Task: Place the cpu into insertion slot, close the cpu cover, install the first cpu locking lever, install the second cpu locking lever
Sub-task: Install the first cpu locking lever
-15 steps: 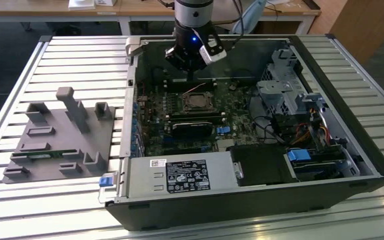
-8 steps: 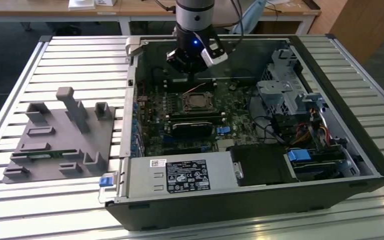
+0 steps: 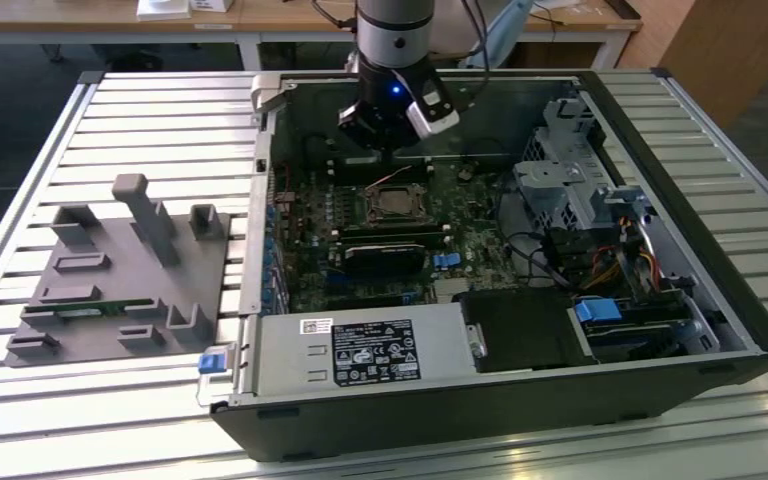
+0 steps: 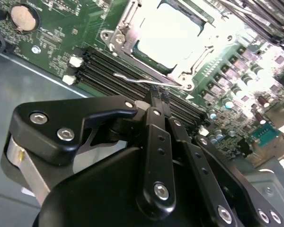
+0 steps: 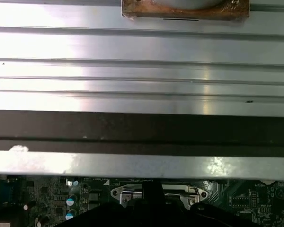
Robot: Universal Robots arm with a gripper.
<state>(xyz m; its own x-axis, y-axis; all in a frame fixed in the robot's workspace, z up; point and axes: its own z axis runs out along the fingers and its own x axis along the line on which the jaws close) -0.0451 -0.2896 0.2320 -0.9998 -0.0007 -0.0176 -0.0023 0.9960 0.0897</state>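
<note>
The insertion slot sits on the green board inside the open computer case. In the second wrist view the cpu lies in it, its metal top glaring bright. The silver cpu cover frames the chip and looks flat down on it. A thin wire locking lever runs along the socket's side. My gripper is shut, its black fingertips right at that wire; whether they touch it I cannot tell. In the exterior view the gripper hangs just behind the socket. In the first wrist view the socket rim shows beside a finger.
Long black memory slots lie between my fingers and the socket. A black ribbed block stands in front of the socket, a drive cage at the exterior view's right. A grey fixture tray rests on the slatted table.
</note>
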